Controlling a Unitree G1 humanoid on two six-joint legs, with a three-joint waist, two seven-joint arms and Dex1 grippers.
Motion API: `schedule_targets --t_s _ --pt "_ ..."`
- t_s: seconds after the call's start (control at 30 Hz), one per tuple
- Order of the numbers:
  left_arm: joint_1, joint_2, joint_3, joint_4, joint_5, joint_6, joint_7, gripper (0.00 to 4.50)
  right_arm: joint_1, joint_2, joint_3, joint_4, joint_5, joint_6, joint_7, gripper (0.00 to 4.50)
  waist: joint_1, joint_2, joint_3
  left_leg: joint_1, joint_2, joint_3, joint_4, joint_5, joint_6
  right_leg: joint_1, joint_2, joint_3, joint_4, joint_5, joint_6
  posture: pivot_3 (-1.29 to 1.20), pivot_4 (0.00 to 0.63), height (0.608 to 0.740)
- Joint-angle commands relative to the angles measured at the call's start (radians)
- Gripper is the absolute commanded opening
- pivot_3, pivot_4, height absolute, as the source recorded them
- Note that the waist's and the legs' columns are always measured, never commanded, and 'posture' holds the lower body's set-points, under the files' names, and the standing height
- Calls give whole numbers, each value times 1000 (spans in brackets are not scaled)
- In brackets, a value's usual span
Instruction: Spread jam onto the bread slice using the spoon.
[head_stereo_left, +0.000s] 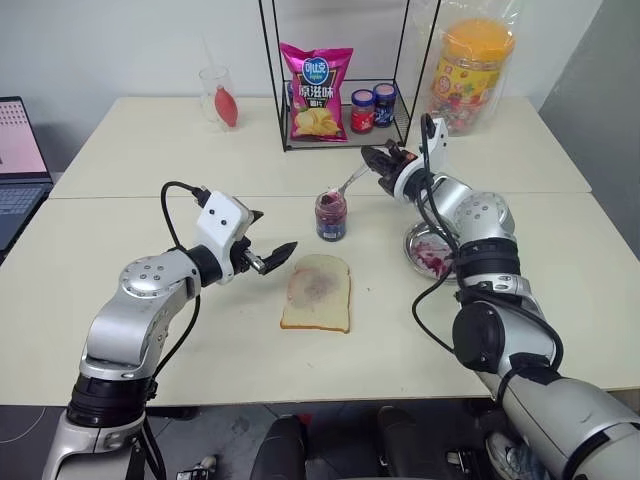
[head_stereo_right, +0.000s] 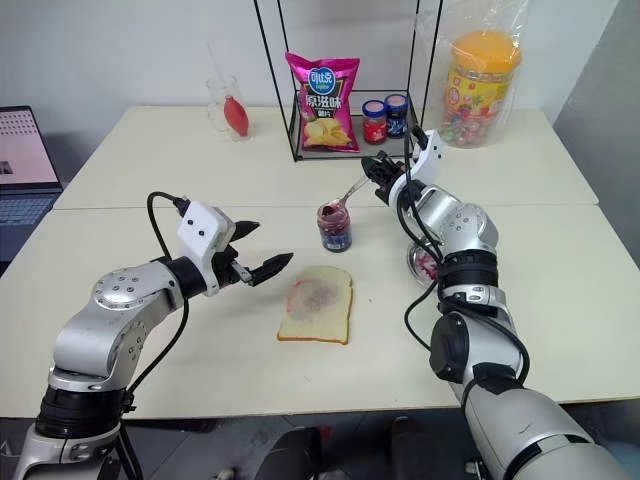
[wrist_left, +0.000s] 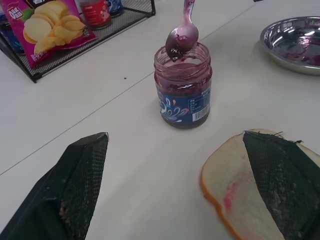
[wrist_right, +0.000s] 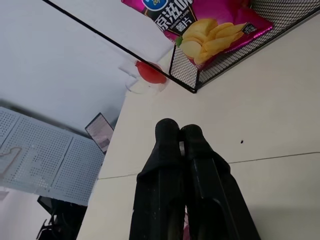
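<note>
Left gripper (head_stereo_left: 272, 255): our fingers spread wide, empty, just beside the bread slice (head_stereo_left: 317, 292).
Right gripper (head_stereo_left: 381, 159): we pinch the spoon (wrist_left: 182, 30), bowl at the jam (wrist_left: 183, 86) jar's mouth, handle slanting up toward it.

Bread slice (wrist_left: 235, 200) partly behind pincer finger (wrist_left: 282, 185)

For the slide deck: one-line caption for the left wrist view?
Spoon bowl at the rim of the jam jar, bread slice beside it.
</note>
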Motion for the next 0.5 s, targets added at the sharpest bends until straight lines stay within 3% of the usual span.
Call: schedule_targets --t_s 0.03,0.27,0.5 --pt "-17 -5 25 -24 -18 -38 -16 4500 -43 -17 -14 -72 50 33 -9 6 0 0 0 0 0 0 0 0 0 0 0 0 0 0 0 0 150 740" --pt "43 22 108 -99 -125 -49 -93 4500 8 24 -17 -332 174 192 -94 6 -2 0 0 0 0 0 0 0 0 0 0 0 0 0 0 0 150 740" --pt "209 162 223 -117 -176 -59 -234 4500 153 77 71 -641 273 337 -160 6 -5 0 0 0 1 -1 -1 0 0 0 1 0 0 0 0 0 150 740"
